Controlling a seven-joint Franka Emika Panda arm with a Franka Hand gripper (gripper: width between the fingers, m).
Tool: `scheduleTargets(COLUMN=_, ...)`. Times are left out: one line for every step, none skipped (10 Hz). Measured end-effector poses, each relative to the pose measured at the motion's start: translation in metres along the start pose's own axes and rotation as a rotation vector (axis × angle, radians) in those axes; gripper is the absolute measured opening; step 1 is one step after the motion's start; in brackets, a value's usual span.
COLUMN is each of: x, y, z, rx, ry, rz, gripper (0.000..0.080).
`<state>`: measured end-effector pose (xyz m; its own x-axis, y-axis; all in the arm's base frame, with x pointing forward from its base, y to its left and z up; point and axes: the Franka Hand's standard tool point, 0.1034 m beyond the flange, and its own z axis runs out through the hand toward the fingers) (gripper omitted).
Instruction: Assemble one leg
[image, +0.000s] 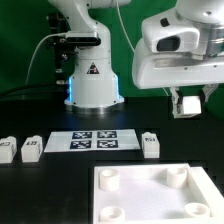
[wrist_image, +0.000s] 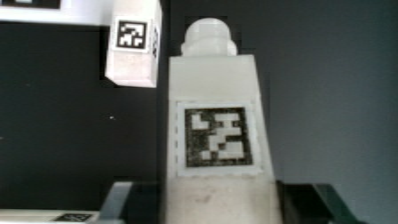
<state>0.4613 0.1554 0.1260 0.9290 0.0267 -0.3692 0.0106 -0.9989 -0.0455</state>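
Note:
My gripper (image: 188, 99) hangs in the air at the exterior view's right, above and behind the white plate (image: 150, 205). It is shut on a leg (image: 188, 105), a small white block. In the wrist view this leg (wrist_image: 217, 130) stands lengthwise between the fingers (wrist_image: 128, 200), its tag facing the camera and its round peg end pointing away. My gripper (wrist_image: 217, 203) clamps its near end. Another leg (wrist_image: 134, 45) lies on the black table beyond it, and it also shows in the exterior view (image: 151, 144).
The marker board (image: 93, 141) lies at the table's middle. Two more legs (image: 32, 148) (image: 5, 150) lie at its left in the exterior view. The robot's white base (image: 93, 75) stands behind. The plate has round corner sockets.

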Motion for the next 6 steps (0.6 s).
scheduleTargets(x=0.009, y=0.0, z=-0.002, rx=0.013, ry=0.108, rz=-0.013, gripper=0.0292)
scheduleTargets(x=0.019, y=0.01, z=-0.006, rx=0.022, ry=0.202, rz=-0.053, gripper=0.0292)
scheduleTargets(x=0.034, y=0.026, z=-0.032, rx=0.027, ry=0.296, rz=-0.073, gripper=0.0292)
scheduleTargets(x=0.052, y=0.042, z=-0.061, rx=0.027, ry=0.374, rz=-0.097, gripper=0.0293)
scheduleTargets(x=0.069, y=0.048, z=-0.082, rx=0.027, ry=0.466, rz=-0.097, gripper=0.0293)
scheduleTargets(x=0.084, y=0.045, z=-0.104, rx=0.017, ry=0.605, rz=-0.116, gripper=0.0294)
